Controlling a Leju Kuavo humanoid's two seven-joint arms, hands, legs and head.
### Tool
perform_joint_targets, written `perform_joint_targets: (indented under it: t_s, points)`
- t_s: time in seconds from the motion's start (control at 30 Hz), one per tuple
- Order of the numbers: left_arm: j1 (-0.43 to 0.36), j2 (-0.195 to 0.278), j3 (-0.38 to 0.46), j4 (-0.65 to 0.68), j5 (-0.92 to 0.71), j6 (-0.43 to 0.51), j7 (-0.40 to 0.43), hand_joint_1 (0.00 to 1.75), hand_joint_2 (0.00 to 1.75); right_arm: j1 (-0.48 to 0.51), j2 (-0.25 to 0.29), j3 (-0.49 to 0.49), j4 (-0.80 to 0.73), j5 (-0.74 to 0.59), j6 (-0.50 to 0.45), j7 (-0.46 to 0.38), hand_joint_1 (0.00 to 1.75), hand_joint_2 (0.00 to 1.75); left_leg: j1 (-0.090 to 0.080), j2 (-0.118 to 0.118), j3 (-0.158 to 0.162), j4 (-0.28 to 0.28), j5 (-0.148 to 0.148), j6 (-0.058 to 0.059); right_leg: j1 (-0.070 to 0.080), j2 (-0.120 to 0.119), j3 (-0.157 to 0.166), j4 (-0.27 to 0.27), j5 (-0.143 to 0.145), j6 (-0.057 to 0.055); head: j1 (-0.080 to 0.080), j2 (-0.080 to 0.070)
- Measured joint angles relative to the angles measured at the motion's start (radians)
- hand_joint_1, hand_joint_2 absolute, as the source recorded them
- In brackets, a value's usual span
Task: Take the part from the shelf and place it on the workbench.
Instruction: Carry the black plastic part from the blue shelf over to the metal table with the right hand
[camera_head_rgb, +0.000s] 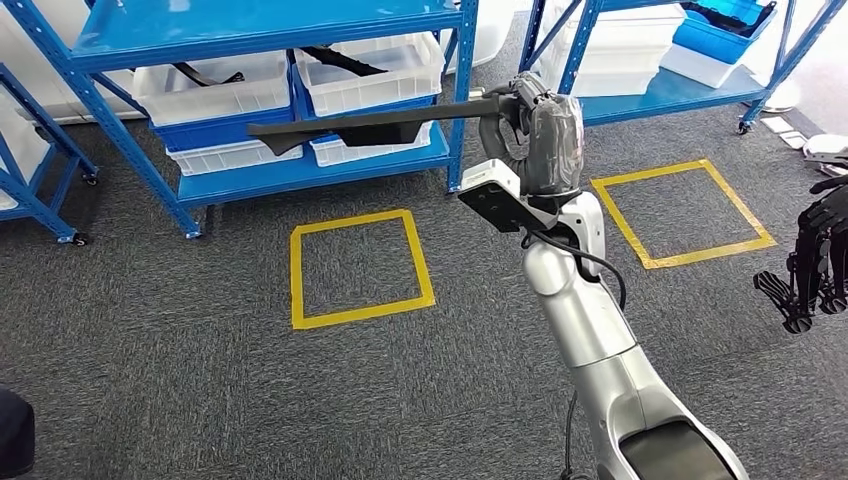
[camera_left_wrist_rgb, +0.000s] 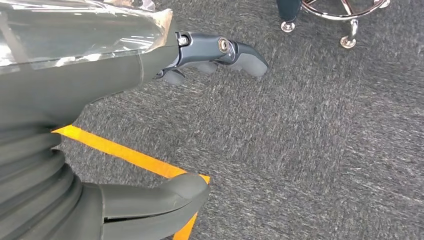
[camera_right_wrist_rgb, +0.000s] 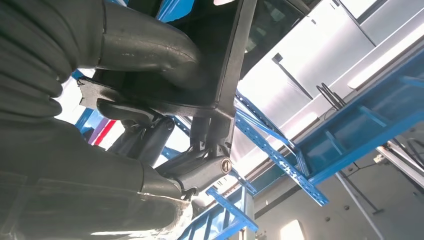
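The long flat black plastic part (camera_head_rgb: 370, 125) is gripped at one end by the right hand (camera_head_rgb: 535, 120), held level and stretching sideways from it, probably to clear the blue metal shelf (camera_head_rgb: 300, 170). The left hand (camera_left_wrist_rgb: 150, 125) is held wide, holding nothing.

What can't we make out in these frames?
- part: the right hand covers its gripped end in both the head and right wrist views.
- bin contents: head view, mostly hidden by the shelf deck.
- dark hand: cut off by the head view's edge, owner unclear.

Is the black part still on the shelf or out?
Out: the right hand holds the black part level in front of the shelf.
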Motion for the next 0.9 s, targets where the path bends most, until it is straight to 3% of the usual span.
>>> perform_joint_targets:
  t_s: [0.1, 0.13, 0.17, 0.2, 0.27, 0.3, 0.37, 0.43, 0.5, 0.53, 0.6, 0.67, 0.7, 0.73, 0.8, 0.87, 0.9]
  points:
    - [0.000, -0.001, 0.000, 0.000, -0.001, 0.000, 0.000, 0.00, 1.75, 0.004, -0.003, -0.005, -0.003, -0.007, 0.000, 0.002, 1.75, 1.75, 0.003, 0.013, -0.010, -0.008, 0.014, 0.009, -0.006, 0.000, -0.082, 0.181, -0.086, 0.000, 0.002, 0.000]
    - [0.001, -0.002, 0.000, 0.000, -0.001, 0.001, 0.000, 0.00, 1.75, 0.007, -0.004, -0.006, -0.003, -0.012, 0.000, 0.002, 1.75, 1.75, 0.003, 0.019, -0.013, -0.008, 0.016, 0.008, -0.009, -0.001, -0.104, 0.237, -0.105, 0.004, 0.002, 0.000]
    - [0.001, -0.003, 0.000, 0.000, -0.001, 0.001, 0.000, 0.00, 1.75, 0.011, -0.005, -0.008, -0.003, -0.017, 0.000, 0.002, 1.75, 1.75, 0.003, 0.024, -0.015, -0.007, 0.017, 0.008, -0.012, -0.001, -0.109, 0.259, -0.109, 0.012, 0.002, 0.000]
    - [0.001, -0.004, 0.000, 0.000, -0.001, 0.002, 0.001, 0.00, 1.75, 0.014, -0.005, -0.010, -0.003, -0.023, 0.001, 0.002, 1.75, 1.75, 0.004, 0.030, -0.016, -0.006, 0.018, 0.007, -0.015, -0.003, -0.094, 0.238, -0.097, 0.022, 0.002, 0.000]
    - [0.001, -0.006, 0.000, 0.000, -0.001, 0.003, 0.001, 0.00, 1.75, 0.016, -0.006, -0.013, -0.005, -0.034, 0.003, -0.003, 1.75, 1.75, 0.003, 0.044, -0.017, 0.000, 0.015, 0.000, -0.020, -0.031, -0.016, 0.096, -0.048, 0.041, 0.003, 0.000]
    - [0.001, -0.007, 0.001, 0.000, -0.001, 0.003, 0.001, 0.00, 1.75, 0.016, -0.006, -0.014, -0.006, -0.042, 0.004, -0.007, 1.75, 1.75, 0.001, 0.051, -0.019, 0.005, 0.013, -0.006, -0.019, -0.044, 0.016, 0.031, -0.028, 0.041, 0.003, 0.000]
    - [0.001, -0.006, 0.004, 0.000, 0.000, 0.004, 0.000, 0.00, 1.75, 0.017, -0.006, -0.017, -0.007, -0.057, 0.004, -0.017, 1.75, 1.75, -0.006, 0.063, -0.023, 0.012, 0.011, -0.016, -0.015, -0.055, 0.040, -0.024, -0.014, 0.030, 0.002, 0.000]
    - [0.001, -0.007, 0.008, 0.000, 0.003, 0.005, -0.003, 0.00, 1.75, 0.017, -0.007, -0.019, -0.008, -0.074, 0.004, -0.027, 1.75, 1.75, -0.004, 0.076, -0.024, 0.012, 0.012, -0.021, -0.017, -0.036, 0.036, -0.024, -0.007, 0.018, 0.000, 0.000]
    - [0.001, -0.007, 0.015, 0.000, 0.007, 0.005, -0.007, 0.00, 1.75, 0.015, -0.007, -0.021, -0.007, -0.093, 0.004, -0.038, 1.75, 1.75, 0.004, 0.063, -0.030, 0.028, -0.005, -0.030, -0.022, -0.019, 0.033, -0.025, 0.000, 0.005, 0.000, 0.000]
    - [0.001, -0.007, 0.019, 0.000, 0.008, 0.006, -0.010, 0.00, 1.75, 0.013, -0.007, -0.021, -0.007, -0.101, 0.003, -0.042, 1.75, 1.75, 0.007, 0.046, -0.041, 0.054, -0.028, -0.033, -0.024, -0.012, 0.032, -0.026, 0.003, -0.002, -0.001, 0.000]
    - [0.002, -0.008, 0.025, 0.000, 0.011, 0.006, -0.016, 0.00, 1.75, 0.009, -0.005, -0.022, -0.004, -0.113, 0.002, -0.049, 1.75, 1.75, 0.009, 0.011, -0.086, 0.159, -0.094, -0.038, -0.023, 0.002, 0.026, -0.027, 0.008, -0.013, -0.002, 0.000]
    - [0.003, -0.007, 0.032, 0.000, 0.017, 0.007, -0.019, 0.00, 1.75, 0.008, -0.002, -0.021, 0.001, -0.122, -0.002, -0.053, 1.75, 1.75, 0.009, 0.000, -0.142, 0.280, -0.145, -0.038, -0.019, 0.019, 0.019, -0.026, 0.012, -0.020, -0.003, 0.000]
    - [0.004, -0.007, 0.035, 0.000, 0.020, 0.007, -0.020, 0.00, 1.75, 0.008, -0.002, -0.022, 0.003, -0.125, -0.004, -0.054, 1.75, 1.75, 0.009, -0.001, -0.156, 0.311, -0.150, -0.036, -0.017, 0.029, 0.017, -0.026, 0.014, -0.023, -0.003, 0.000]
    - [0.004, -0.007, 0.039, 0.000, 0.022, 0.007, -0.020, 0.00, 1.75, 0.008, -0.001, -0.022, 0.006, -0.126, -0.005, -0.055, 1.75, 1.75, 0.009, -0.002, -0.155, 0.313, -0.140, -0.033, -0.016, 0.039, 0.016, -0.026, 0.015, -0.024, -0.003, 0.000]
    - [0.005, -0.007, 0.045, 0.000, 0.023, 0.008, -0.021, 0.00, 1.75, 0.007, -0.001, -0.023, 0.009, -0.127, -0.007, -0.056, 1.75, 1.75, 0.009, -0.013, -0.106, 0.221, -0.080, -0.024, -0.013, 0.059, 0.017, -0.026, 0.018, -0.024, -0.003, 0.000]
    - [0.006, -0.006, 0.049, 0.000, 0.024, 0.009, -0.021, 0.00, 1.75, 0.003, -0.001, -0.023, 0.012, -0.125, -0.011, -0.057, 1.75, 1.75, 0.010, -0.058, -0.040, 0.091, -0.030, -0.013, -0.011, 0.079, 0.015, -0.025, 0.021, -0.019, -0.002, 0.000]
    - [0.007, -0.006, 0.052, 0.000, 0.025, 0.011, -0.021, 0.00, 1.75, 0.000, 0.000, -0.024, 0.014, -0.123, -0.015, -0.057, 1.75, 1.75, 0.010, -0.075, -0.018, 0.048, -0.018, -0.009, -0.011, 0.090, 0.010, -0.024, 0.025, -0.014, -0.003, 0.000]
